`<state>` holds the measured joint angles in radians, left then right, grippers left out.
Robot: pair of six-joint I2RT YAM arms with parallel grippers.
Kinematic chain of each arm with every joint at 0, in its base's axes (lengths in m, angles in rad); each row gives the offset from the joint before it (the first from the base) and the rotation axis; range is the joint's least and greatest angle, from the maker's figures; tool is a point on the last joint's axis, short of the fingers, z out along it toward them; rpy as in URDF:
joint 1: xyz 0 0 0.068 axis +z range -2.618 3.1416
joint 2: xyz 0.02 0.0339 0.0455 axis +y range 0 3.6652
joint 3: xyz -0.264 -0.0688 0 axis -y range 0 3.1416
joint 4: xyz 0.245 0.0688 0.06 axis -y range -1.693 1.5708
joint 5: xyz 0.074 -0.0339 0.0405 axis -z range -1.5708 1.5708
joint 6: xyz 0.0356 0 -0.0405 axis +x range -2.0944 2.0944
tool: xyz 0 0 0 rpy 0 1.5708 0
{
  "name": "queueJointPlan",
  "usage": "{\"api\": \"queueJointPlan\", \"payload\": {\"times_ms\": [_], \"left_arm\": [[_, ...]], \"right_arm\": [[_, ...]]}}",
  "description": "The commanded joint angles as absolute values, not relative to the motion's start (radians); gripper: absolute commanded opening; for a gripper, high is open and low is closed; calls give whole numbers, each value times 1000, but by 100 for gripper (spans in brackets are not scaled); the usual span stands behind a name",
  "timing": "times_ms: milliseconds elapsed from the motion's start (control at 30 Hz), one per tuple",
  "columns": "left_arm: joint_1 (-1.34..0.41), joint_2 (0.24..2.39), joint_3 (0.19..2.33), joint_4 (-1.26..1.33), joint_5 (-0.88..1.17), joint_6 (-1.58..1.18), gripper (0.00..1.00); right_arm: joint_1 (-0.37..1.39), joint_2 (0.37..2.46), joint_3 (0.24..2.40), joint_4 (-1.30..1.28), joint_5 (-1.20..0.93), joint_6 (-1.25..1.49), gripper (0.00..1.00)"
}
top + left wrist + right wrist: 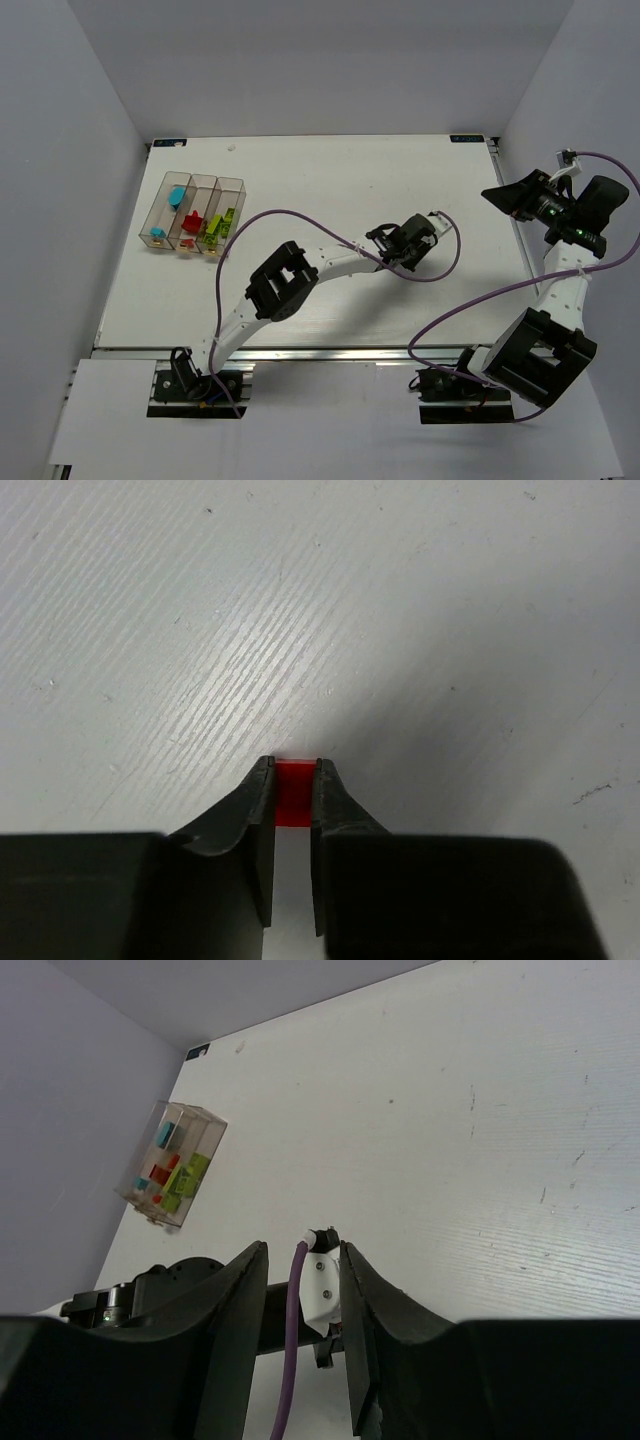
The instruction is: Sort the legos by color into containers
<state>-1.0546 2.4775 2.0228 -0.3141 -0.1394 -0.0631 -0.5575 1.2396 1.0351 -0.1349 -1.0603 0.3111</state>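
In the left wrist view my left gripper [295,765] is shut on a small red lego [295,798], a finger pressed against each side, right at the white table surface. From above, the left gripper [410,243] reaches out to the table's middle right and hides that brick. The containers [205,178] are clear bins in a row at the far left. They hold cyan legos [178,193], red legos [192,215] and green legos [222,225]. My right gripper [520,195] hangs raised off the right edge, open, with nothing between its fingers [250,1290].
The right wrist view looks down past its fingers at the left arm's white camera mount [322,1285] and purple cable [292,1360], with the containers [200,1120] far off. Grey walls enclose the table [330,190] on three sides.
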Motion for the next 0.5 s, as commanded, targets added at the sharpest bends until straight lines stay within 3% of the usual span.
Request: {"api": "queueJointPlan", "payload": {"times_ms": [0, 100, 467], "left_arm": [[-1058, 2456, 1993, -439, -150, -61, 16], [-1058, 2441, 1982, -443, -191, -67, 0], [-898, 2042, 1669, -414, -262, -112, 0]], "right_arm": [[-566, 1216, 1028, -94, -1083, 324, 41], [-565, 1218, 1026, -91, -1086, 324, 41], [-561, 1200, 1008, -78, -1094, 310, 41]]}}
